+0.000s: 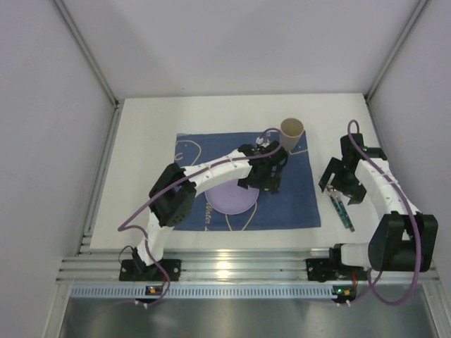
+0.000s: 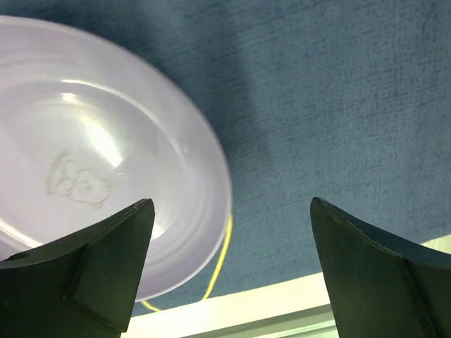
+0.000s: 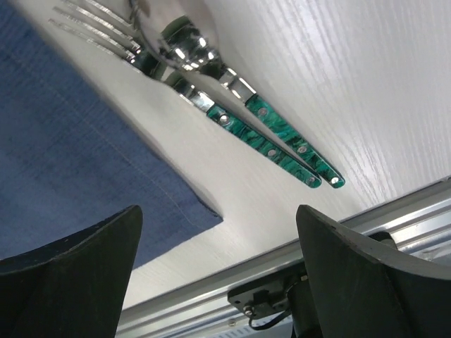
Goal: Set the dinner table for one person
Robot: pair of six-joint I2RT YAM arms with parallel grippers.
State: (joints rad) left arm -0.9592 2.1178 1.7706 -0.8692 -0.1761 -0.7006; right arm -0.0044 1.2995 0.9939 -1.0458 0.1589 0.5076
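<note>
The white dinner table [image 1: 141,162] carries a blue placemat [image 1: 296,193] with a lilac plate [image 1: 231,199] on it. A tan cup [image 1: 292,129] stands at the mat's far right corner. My left gripper [image 1: 271,182] is open and empty, low over the mat just right of the plate [image 2: 91,155]. A fork [image 3: 99,29] and a spoon [image 3: 186,44] with green handles [image 1: 343,211] lie side by side on the table right of the mat. My right gripper [image 1: 337,190] is open and empty, just above them.
A silver aluminium rail [image 1: 239,267] runs along the table's near edge and shows in the right wrist view [image 3: 232,278]. Grey walls enclose the table on the far, left and right sides. The mat's near right corner [image 3: 204,215] lies close to the cutlery.
</note>
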